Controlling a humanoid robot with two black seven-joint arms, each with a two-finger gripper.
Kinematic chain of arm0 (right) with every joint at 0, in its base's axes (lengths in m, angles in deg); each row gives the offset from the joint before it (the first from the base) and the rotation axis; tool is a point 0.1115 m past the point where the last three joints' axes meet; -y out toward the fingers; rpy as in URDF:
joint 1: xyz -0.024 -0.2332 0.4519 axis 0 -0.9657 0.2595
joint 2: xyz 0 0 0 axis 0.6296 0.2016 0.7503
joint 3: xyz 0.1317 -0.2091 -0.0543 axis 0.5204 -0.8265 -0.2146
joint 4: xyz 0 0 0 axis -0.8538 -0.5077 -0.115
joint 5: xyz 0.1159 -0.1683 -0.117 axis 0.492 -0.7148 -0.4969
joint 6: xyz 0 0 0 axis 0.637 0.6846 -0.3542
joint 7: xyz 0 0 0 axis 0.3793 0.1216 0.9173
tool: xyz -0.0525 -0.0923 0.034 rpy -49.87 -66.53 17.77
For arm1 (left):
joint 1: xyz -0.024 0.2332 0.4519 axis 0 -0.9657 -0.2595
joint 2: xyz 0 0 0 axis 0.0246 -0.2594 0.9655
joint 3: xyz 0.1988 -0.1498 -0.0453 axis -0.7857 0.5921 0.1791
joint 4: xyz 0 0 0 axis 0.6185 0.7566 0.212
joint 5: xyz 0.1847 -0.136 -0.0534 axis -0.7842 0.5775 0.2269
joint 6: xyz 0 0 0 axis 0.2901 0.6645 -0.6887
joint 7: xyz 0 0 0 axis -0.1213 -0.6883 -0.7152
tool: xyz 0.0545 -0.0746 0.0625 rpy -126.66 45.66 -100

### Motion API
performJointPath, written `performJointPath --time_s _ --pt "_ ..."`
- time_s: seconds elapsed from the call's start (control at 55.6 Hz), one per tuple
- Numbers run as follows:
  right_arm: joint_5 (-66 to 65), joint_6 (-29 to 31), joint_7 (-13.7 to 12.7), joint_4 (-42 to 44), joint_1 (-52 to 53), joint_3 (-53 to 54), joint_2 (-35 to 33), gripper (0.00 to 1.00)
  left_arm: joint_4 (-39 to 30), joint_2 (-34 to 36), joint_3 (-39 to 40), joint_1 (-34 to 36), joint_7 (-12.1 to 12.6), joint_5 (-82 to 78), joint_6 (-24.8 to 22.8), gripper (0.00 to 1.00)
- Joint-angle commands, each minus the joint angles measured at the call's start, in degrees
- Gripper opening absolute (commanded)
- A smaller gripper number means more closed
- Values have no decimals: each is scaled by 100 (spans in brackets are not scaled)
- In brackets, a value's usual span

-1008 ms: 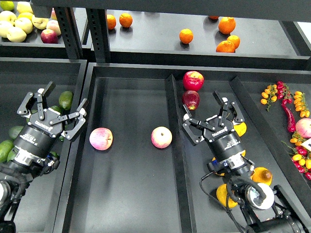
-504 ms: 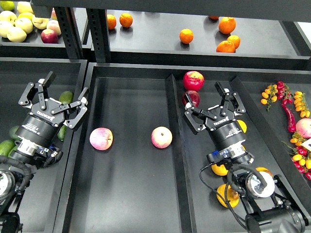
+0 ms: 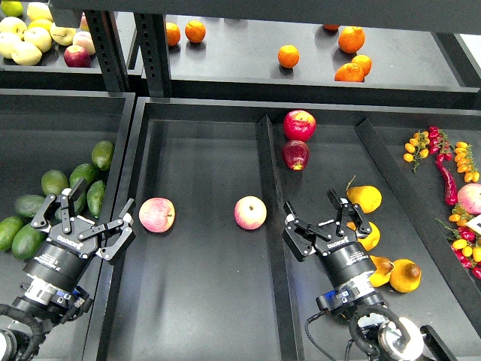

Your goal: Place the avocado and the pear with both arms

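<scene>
Black metal shelving fills the view, divided into shallow trays, with oranges and pale fruit on a higher shelf at the back. Low on the left, the left gripper (image 3: pixel 84 219) hangs with its two fingers spread wide and nothing between them; the cluster of dark green, smooth-skinned avocados lies just beyond it in the left tray (image 3: pixel 45 135), and the avocado (image 3: pixel 95 197), an elongated oval one standing nearly on end, sits just past the fingertips, close but not touching. Low on the right, the right gripper (image 3: pixel 323 218) is likewise open and empty, fingers splayed. The pear (image 3: pixel 364 198), plump and yellow-orange with a thin stem, rests in the right tray (image 3: pixel 409 188) just beyond and to the right of the outer finger, with other yellow pears lower down beside the arm. Two round pink-yellow apples (image 3: pixel 156 214) lie in the middle tray between the arms, and two red apples further back. Judging by looks, the avocado is firm but slick and will likely roll along its length, so a grasp across its narrow middle seems safest. The pear is probably heavier and easily bruised; its wide belly offers the surest hold, taken gently.
</scene>
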State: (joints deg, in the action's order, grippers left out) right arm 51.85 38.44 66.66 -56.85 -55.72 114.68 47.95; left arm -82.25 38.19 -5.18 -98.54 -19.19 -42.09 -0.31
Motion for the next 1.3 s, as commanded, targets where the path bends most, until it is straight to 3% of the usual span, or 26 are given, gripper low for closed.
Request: performJointPath --time_s 0.0,0.648,1.278 --pt "-11 140 -2 -14 -1 -32 0 100 2 0 -32 -7 0 -19 0 100" --pt "-46 219 -11 -23 -115 -138 0 100 2 0 -1253 28 18 -405 0 100" --pt "-107 228 -28 -58 -133 -225 0 100 2 0 -1315 239 9 -467 0 99"
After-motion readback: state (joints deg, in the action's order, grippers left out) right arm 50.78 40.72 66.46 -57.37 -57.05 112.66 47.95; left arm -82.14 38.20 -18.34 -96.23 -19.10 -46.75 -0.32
